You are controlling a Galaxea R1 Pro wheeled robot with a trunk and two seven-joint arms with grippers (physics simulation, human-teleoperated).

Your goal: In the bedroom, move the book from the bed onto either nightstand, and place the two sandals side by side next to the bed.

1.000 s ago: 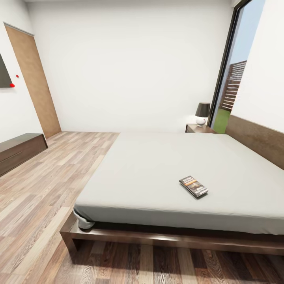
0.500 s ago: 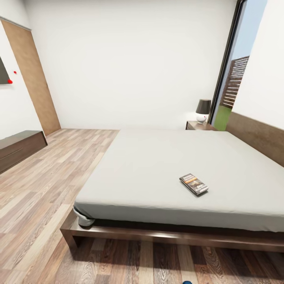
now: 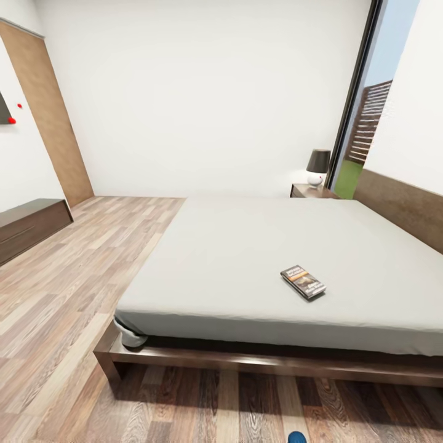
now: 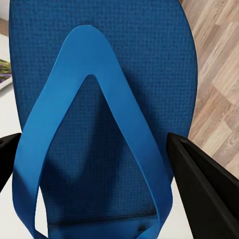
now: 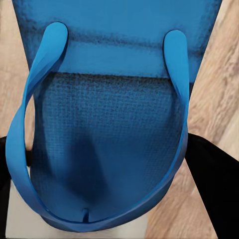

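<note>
1. Book [image 3: 303,282] lies flat on the bed [image 3: 246,258], toward its near side; cover lettering too small to read.
2. My left end effector [image 4: 99,174] is clamped on one blue sandal [image 4: 104,74], a finger [image 4: 204,189] at each sole edge.
3. My right end effector [image 5: 104,164] grips a second sandal [image 5: 114,119].
4. Count: two sandals, one book, one nightstand [image 3: 312,191] with lamp [image 3: 317,167] beyond the bed.

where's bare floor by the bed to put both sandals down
The wood floor between the bed and the long dark cabinet is bare and wide. The strip along the bed's near frame is bare too. On the mattress, only the book takes space. Each end effector carries a blue sandal.
</note>
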